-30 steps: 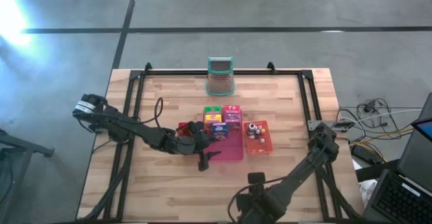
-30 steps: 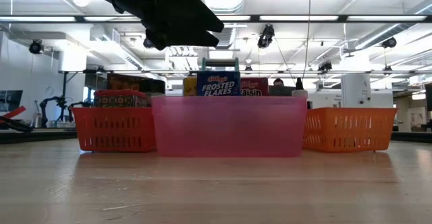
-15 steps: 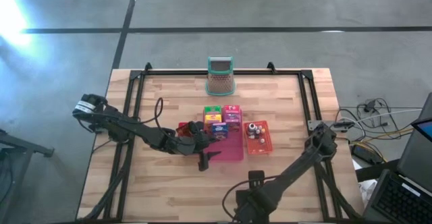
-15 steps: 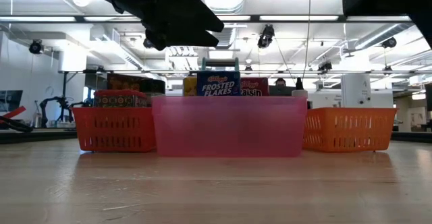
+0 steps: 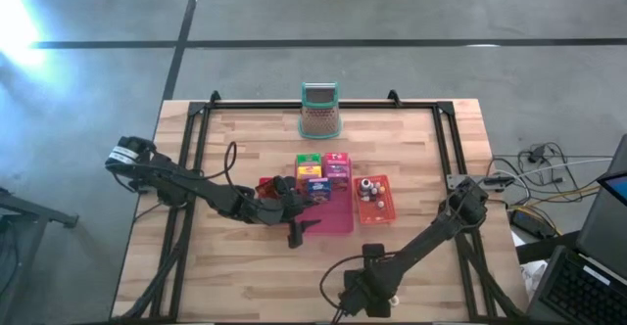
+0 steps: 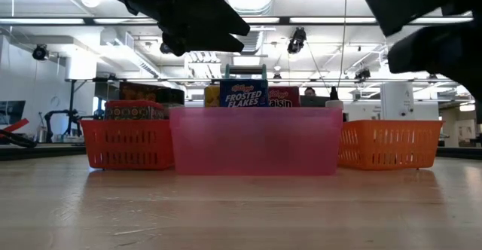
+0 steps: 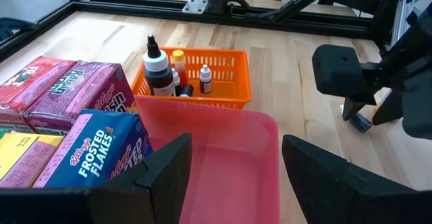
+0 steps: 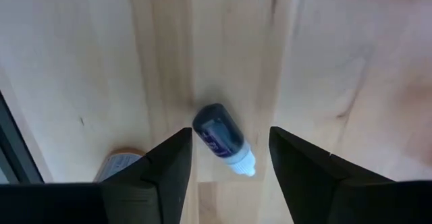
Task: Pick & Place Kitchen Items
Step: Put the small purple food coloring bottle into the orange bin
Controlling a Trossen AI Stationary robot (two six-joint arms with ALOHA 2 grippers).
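Observation:
A small dark blue bottle (image 8: 217, 136) with a white cap lies on its side on the wood near the table's front edge. My right gripper (image 8: 229, 132) points down over it, open, one finger on either side and clear of it. My left gripper (image 7: 233, 177) hangs open and still over the near end of a pink tray (image 5: 338, 217). That tray holds cereal boxes (image 5: 323, 173) at its far end, among them a blue Frosted Flakes box (image 6: 243, 93). An orange basket (image 5: 373, 200) with several tiny bottles stands to the right of the tray.
A red basket (image 6: 128, 141) stands to the left of the pink tray, partly under my left arm. A teal-rimmed mesh holder (image 5: 319, 110) stands at the far edge. A small round grey thing (image 8: 121, 164) lies near the bottle, beside the black table frame.
My right gripper has come down toward the table near its front edge, shifting a little, and its arm has entered the low view from the top right. My left arm has kept still.

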